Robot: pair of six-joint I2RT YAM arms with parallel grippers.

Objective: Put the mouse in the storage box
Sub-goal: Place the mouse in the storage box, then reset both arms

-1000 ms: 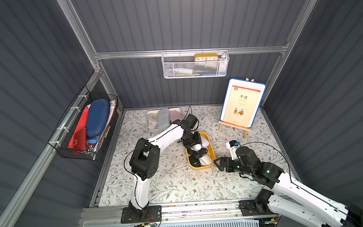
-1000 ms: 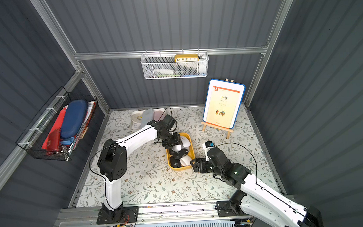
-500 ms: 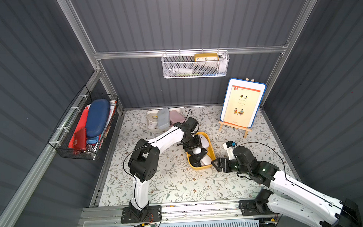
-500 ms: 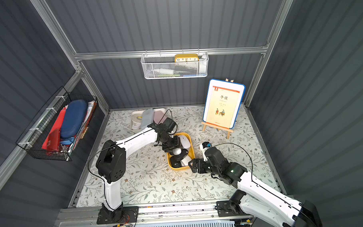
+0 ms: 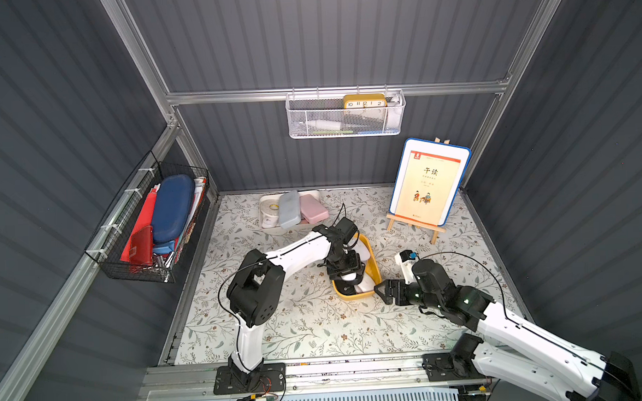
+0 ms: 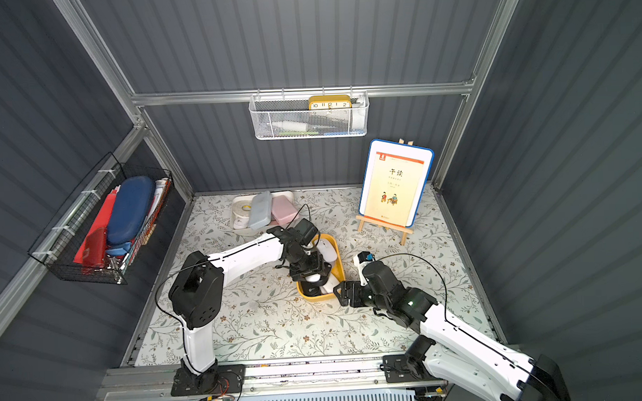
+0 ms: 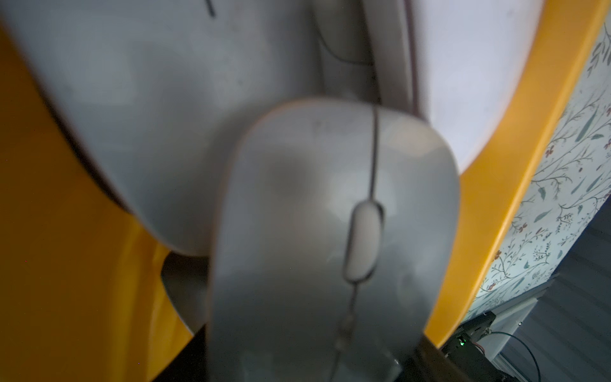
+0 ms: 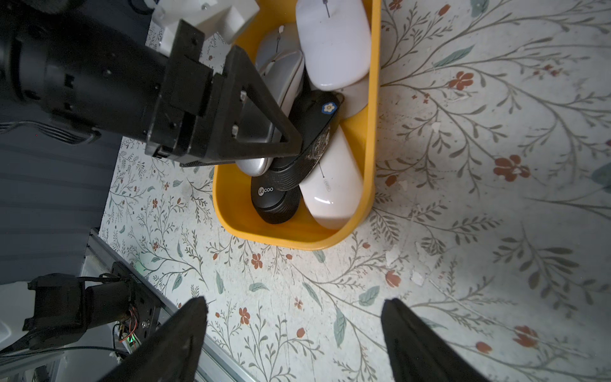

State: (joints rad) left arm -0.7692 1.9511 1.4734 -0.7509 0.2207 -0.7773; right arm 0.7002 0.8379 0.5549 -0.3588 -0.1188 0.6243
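Note:
The storage box (image 5: 376,270) (image 6: 340,267) is a shallow yellow bin in the middle of the floral mat. My left gripper (image 5: 346,270) (image 6: 309,269) reaches down into it, part open around a grey mouse (image 7: 314,231) (image 8: 291,78). That mouse rests on top of the other mice in the box, and one finger (image 8: 264,94) lies along its side. Two white mice (image 8: 334,43) (image 8: 334,185) and two black mice (image 8: 274,195) also lie in the box (image 8: 281,235). My right gripper (image 8: 294,302) (image 5: 382,293) stands open and empty just off the box's near end.
A white tray (image 5: 289,229) with a tape roll and two cases sits at the back. A book on a wooden easel (image 5: 427,183) stands back right. A black wire basket (image 5: 147,222) hangs on the left wall and a white mesh basket (image 5: 346,116) on the back wall.
My left gripper has moved toward the near end of the box and lower, taking the grey mouse with it. My right gripper has edged a little closer to the box.

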